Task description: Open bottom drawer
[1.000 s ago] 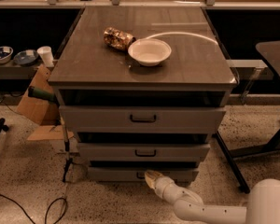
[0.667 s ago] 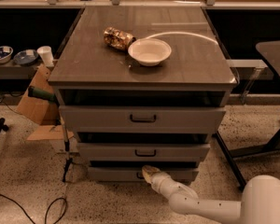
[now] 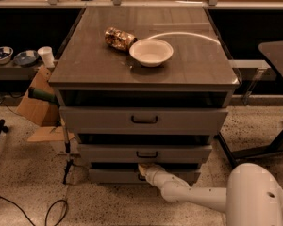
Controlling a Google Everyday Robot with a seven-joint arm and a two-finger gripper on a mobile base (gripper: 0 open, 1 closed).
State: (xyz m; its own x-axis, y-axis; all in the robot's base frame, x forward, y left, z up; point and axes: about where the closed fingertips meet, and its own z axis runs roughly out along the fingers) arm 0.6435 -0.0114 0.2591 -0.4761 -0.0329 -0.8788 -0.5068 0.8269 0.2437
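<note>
**Gripper at the bottom drawer's centre**

The cabinet (image 3: 85, 67) is carrying a bowl (image 3: 151, 52) near its top's middle. The bottom drawer (image 3: 113, 175) is sitting lowest, by the floor. The gripper (image 3: 144, 169) is meeting its front's centre; its grip cannot be told.

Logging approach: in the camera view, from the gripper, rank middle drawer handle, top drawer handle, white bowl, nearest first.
Gripper at bottom drawer.
1. Middle drawer handle, just above.
2. Top drawer handle, higher.
3. White bowl, on cabinet top.
</note>
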